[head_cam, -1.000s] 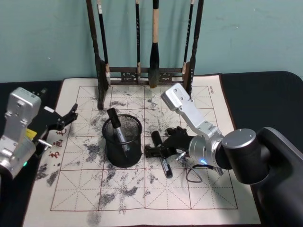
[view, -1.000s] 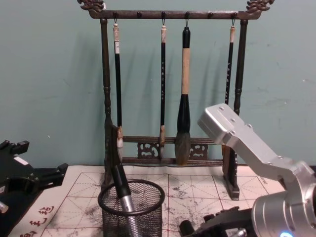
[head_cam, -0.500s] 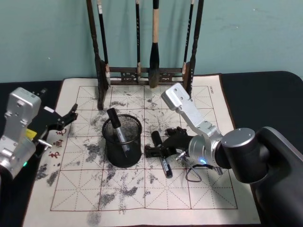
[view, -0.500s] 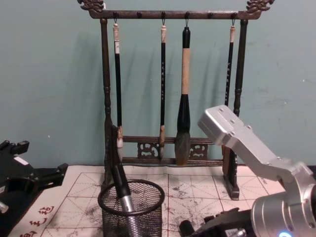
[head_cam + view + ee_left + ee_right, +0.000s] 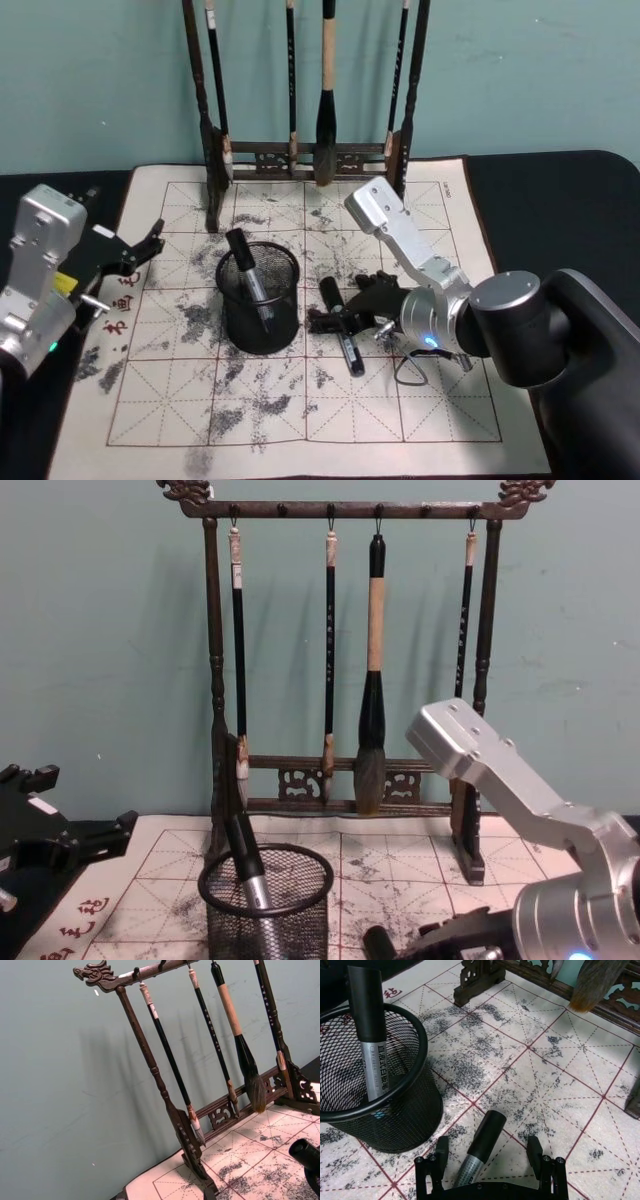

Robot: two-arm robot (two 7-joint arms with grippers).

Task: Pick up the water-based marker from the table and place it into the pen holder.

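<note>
A black-capped marker (image 5: 342,328) lies on the ink-stained mat just right of the black mesh pen holder (image 5: 258,325). My right gripper (image 5: 346,320) is low over the marker, open. In the right wrist view its two fingers (image 5: 440,1152) stand on either side of the marker (image 5: 481,1141), clear of it, with the pen holder (image 5: 405,1120) close by. Another marker (image 5: 246,272) leans inside the holder. My left gripper (image 5: 128,265) hangs open and idle at the mat's left edge. The chest view shows the pen holder (image 5: 268,912) from the side.
A tall dark wooden brush rack (image 5: 305,155) with several hanging brushes stands at the back of the mat (image 5: 250,420). My right arm's silver link (image 5: 395,235) rises behind the marker. Black tablecloth (image 5: 560,210) surrounds the mat.
My right arm has shifted slightly to the right, with its gripper still open around the marker. The marker, pen holder and left arm have not moved.
</note>
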